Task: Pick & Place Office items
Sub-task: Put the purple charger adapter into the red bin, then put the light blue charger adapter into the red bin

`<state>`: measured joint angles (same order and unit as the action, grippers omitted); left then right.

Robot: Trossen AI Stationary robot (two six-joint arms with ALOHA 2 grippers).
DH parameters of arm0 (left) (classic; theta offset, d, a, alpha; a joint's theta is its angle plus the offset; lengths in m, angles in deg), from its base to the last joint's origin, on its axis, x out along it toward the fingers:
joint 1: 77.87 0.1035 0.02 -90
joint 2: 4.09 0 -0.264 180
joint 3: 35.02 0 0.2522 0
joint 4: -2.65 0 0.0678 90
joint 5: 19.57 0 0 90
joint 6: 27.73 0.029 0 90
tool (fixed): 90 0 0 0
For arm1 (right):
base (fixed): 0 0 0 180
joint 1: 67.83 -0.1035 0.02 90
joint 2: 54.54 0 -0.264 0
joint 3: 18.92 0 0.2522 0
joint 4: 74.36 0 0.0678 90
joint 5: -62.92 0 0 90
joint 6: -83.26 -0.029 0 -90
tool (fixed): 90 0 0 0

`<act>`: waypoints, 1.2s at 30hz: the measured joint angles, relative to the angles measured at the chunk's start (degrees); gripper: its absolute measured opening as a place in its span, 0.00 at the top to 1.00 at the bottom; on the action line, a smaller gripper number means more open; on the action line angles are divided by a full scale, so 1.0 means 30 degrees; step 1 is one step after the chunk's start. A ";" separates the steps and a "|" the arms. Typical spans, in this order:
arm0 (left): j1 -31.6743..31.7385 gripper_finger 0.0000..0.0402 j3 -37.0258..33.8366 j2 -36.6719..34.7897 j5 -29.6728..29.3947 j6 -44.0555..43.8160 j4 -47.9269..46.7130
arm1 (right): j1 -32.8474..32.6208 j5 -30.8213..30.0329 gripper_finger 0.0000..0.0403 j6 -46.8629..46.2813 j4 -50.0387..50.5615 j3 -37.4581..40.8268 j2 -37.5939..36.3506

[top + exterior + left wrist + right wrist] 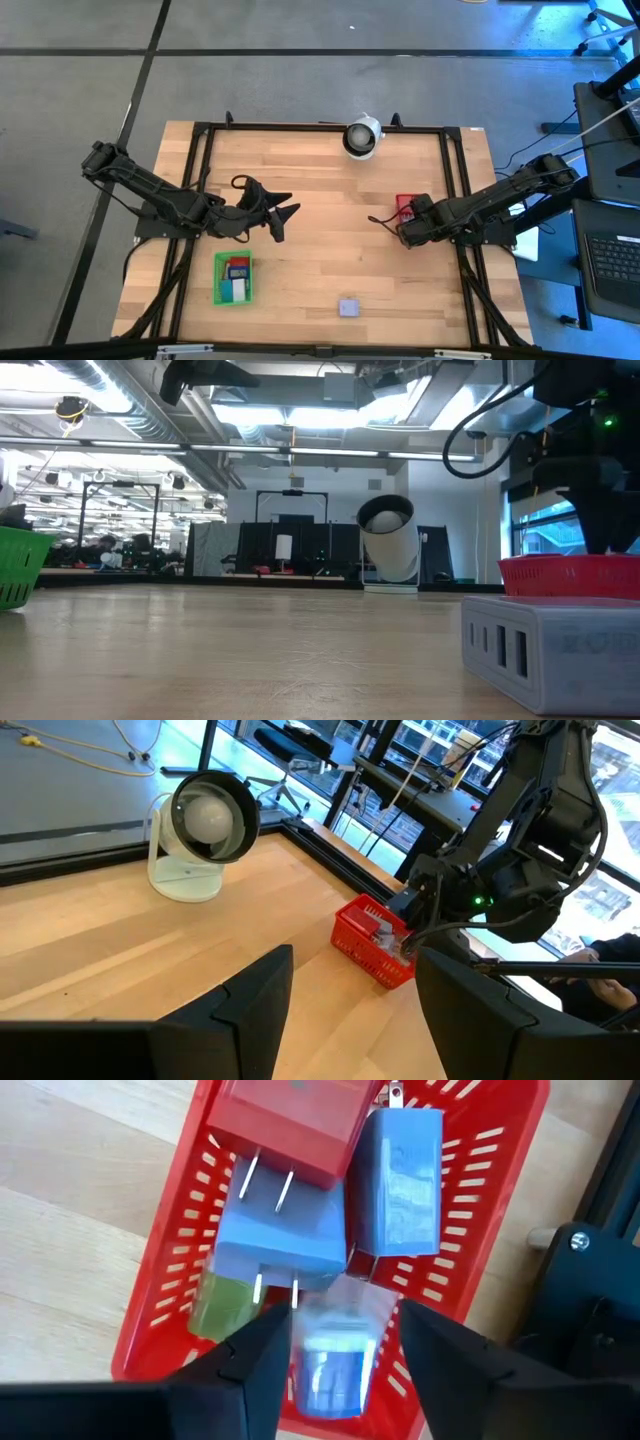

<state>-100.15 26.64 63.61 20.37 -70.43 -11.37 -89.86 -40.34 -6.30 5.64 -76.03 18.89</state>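
Observation:
My right gripper (345, 1323) points down into the red bin (480, 1200), open. A pale blue see-through piece (335, 1365) lies in the bin between its fingers, apart from the finger on the bin's long-wall side. Beside it in the bin lie a red plug block (290, 1125), two blue blocks (285, 1230), (400, 1175) and a green piece (220, 1305). A lavender block (348, 307) rests on the table near the front edge. My left gripper (282, 216) hangs open above the table's middle left, holding nothing.
A green bin (234, 278) with several pieces stands at the near left. A round white-and-black device (361, 137) stands at the far edge. A black frame (455, 180) runs along the table's sides. Bare wood lies between the two arms.

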 joint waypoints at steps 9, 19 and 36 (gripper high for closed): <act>0.0000 0.48 0.0000 0.0000 0.0029 -0.0007 0.0007 | 0.0000 0.0084 0.44 0.0000 0.0000 0.0000 0.0000; 0.0000 0.48 0.0000 0.0000 0.1693 -0.0517 0.0007 | 0.0000 -0.0934 0.38 0.3053 -0.0424 -0.2952 0.0000; -0.0071 0.48 0.0000 0.0007 0.8032 -0.1287 0.0007 | -0.1819 -0.1656 0.38 1.9809 -1.6511 -0.4626 0.2558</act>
<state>-100.36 26.64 63.63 44.46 -74.29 -11.34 -95.31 -45.31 53.13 -43.89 -89.91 26.56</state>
